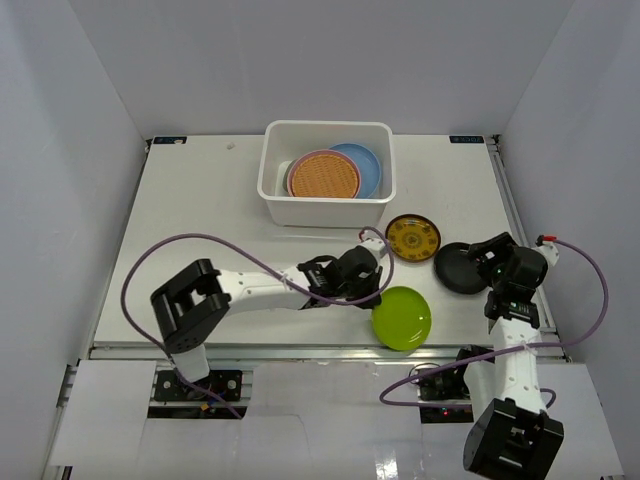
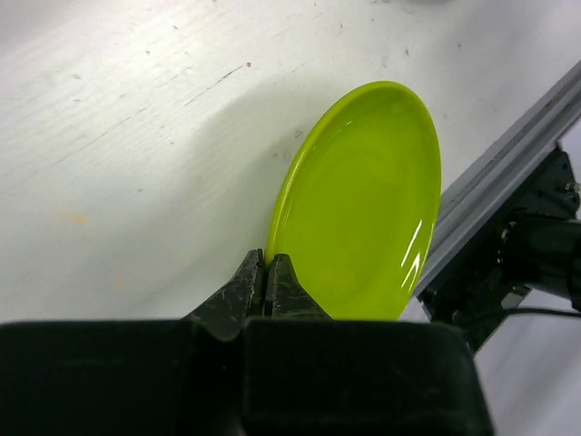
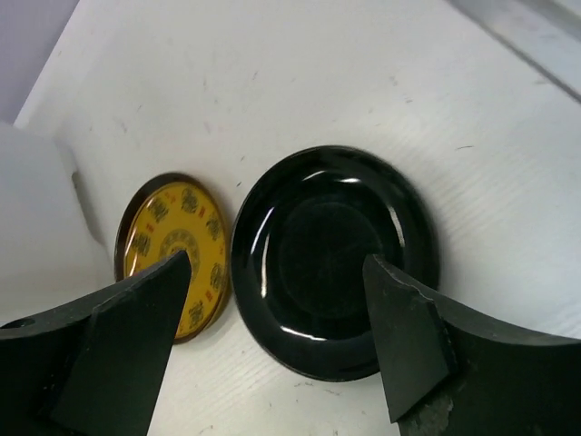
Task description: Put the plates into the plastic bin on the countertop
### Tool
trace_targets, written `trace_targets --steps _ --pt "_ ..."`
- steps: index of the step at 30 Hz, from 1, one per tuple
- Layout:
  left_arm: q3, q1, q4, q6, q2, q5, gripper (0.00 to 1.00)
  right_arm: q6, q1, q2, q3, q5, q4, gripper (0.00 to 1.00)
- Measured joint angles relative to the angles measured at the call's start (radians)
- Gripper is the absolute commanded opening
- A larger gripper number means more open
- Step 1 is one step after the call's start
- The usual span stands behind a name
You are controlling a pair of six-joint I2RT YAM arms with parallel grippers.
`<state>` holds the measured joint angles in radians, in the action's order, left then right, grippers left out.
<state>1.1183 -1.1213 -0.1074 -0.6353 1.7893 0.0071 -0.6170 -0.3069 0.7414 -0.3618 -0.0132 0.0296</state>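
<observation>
Left gripper (image 2: 265,282): jaws clamped on the round lime-green plastic plate (image 2: 363,209) rim, five o'clock on the white table (image 1: 180,220). Right gripper (image 3: 277,263): jaws apart over the round glossy black plate (image 3: 331,209).

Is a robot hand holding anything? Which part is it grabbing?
The left gripper pinches the lime green plate by its rim. The right gripper hangs open over the black plate, holding nothing.

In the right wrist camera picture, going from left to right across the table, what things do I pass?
Plastic bin at the left edge → yellow-patterned plate → black plate.
</observation>
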Motion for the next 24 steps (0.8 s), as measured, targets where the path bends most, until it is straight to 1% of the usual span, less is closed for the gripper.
trace_targets --steps 3,6,8,11,14,15,16,19,21,23,24 --pt "-0.085 0.001 -0.002 0.008 -0.155 -0.049 0.00 -0.012 -0.057 -0.032 0.005 0.078 0.029 0.78" --pt "-0.143 0.000 0.017 0.010 -0.292 -0.083 0.00 -0.027 -0.100 -0.045 0.034 0.150 0.041 0.78" --pt "-0.174 0.002 0.039 0.009 -0.373 -0.102 0.00 -0.037 -0.122 -0.040 0.069 0.171 0.068 0.79" --pt "-0.194 0.021 0.053 0.006 -0.451 -0.101 0.00 -0.047 -0.152 -0.015 0.089 0.168 0.085 0.81" --pt "-0.196 0.075 0.095 -0.001 -0.500 -0.085 0.00 -0.058 -0.177 0.063 0.105 0.132 0.075 0.81" --pt "-0.196 0.095 0.109 -0.002 -0.512 -0.082 0.00 -0.060 -0.182 0.100 0.109 0.110 0.067 0.82" --pt "-0.193 0.113 0.116 -0.002 -0.523 -0.080 0.00 -0.064 -0.185 0.123 0.108 0.089 0.024 0.82" --pt "-0.185 0.165 0.134 0.000 -0.547 -0.084 0.00 -0.085 -0.187 0.193 0.118 0.011 -0.072 0.75" --pt "-0.178 0.197 0.132 0.000 -0.570 -0.085 0.00 -0.105 -0.187 0.233 0.131 -0.037 -0.145 0.68" --pt "-0.165 0.219 0.130 0.004 -0.588 -0.093 0.00 -0.128 -0.188 0.264 0.141 -0.069 -0.200 0.57" --pt "-0.156 0.229 0.130 0.008 -0.597 -0.103 0.00 -0.138 -0.189 0.279 0.149 -0.083 -0.227 0.49"
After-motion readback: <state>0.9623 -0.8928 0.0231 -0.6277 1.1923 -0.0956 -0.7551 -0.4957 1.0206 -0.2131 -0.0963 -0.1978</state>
